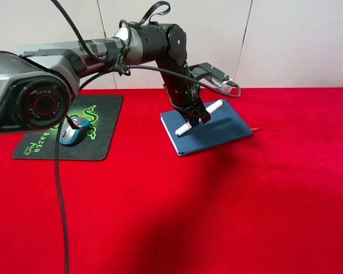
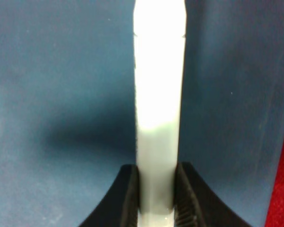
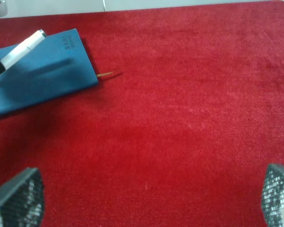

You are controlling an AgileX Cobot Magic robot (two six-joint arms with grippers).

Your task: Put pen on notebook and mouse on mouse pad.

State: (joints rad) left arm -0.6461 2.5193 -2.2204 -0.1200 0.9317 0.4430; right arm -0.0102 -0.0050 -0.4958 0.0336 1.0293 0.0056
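Observation:
My left gripper [image 1: 195, 116] is shut on the white pen [image 1: 214, 107] near its middle and holds it slanted a little above the dark blue notebook [image 1: 223, 130]. The pen casts a separate shadow on the cover. In the left wrist view the pen [image 2: 158, 94] runs between the black fingers [image 2: 130, 194] over the notebook [image 2: 61, 94]. The grey and teal mouse [image 1: 73, 133] rests on the black mouse pad [image 1: 103, 114] at the left. My right gripper [image 3: 151, 198] is open over bare red cloth, well away from the notebook [image 3: 47, 78] and pen [image 3: 21, 49].
A red cloth [image 1: 217, 205] covers the table. The notebook's red ribbon [image 3: 106, 74] sticks out past its right edge. The left arm's body and black cable [image 1: 58, 188] hang over the left side, partly in front of the mouse pad. A white wall stands behind.

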